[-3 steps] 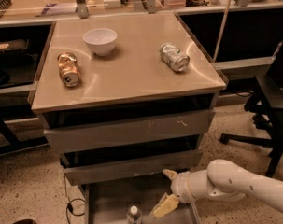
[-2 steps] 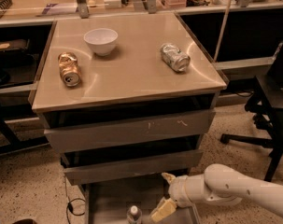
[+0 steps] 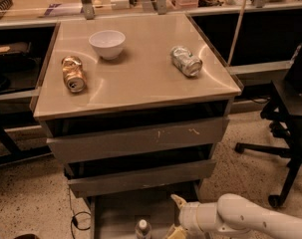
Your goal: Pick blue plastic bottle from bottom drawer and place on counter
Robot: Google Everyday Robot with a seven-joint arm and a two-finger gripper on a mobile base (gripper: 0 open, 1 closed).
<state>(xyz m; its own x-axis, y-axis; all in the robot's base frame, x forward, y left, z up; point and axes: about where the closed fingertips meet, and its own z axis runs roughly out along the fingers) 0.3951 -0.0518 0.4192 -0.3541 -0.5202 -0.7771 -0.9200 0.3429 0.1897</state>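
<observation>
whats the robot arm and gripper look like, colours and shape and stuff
The arm is a smooth, rounded white shell with a white collar at the wrist. The gripper, low over the bottom drawer beside the blue plastic bottle, has two tan fingers. No cables or markings show.

The robot shows as a single arm [image 3: 262,222] with a smooth, glossy white shell, built of rounded, bulbous links with no sharp edges. A fat, elbow-like swelling narrows into a short cylindrical wrist section [image 3: 194,217], also white, ringed by a faint seam. No cables, screws or markings can be made out on the shell. The end effector [image 3: 173,216] sits at about 6 o'clock in the view, at the bottom edge. Its two fingers [image 3: 179,201] are pale tan to cream-yellow, stubby and tapered, and stand apart from each other.
</observation>
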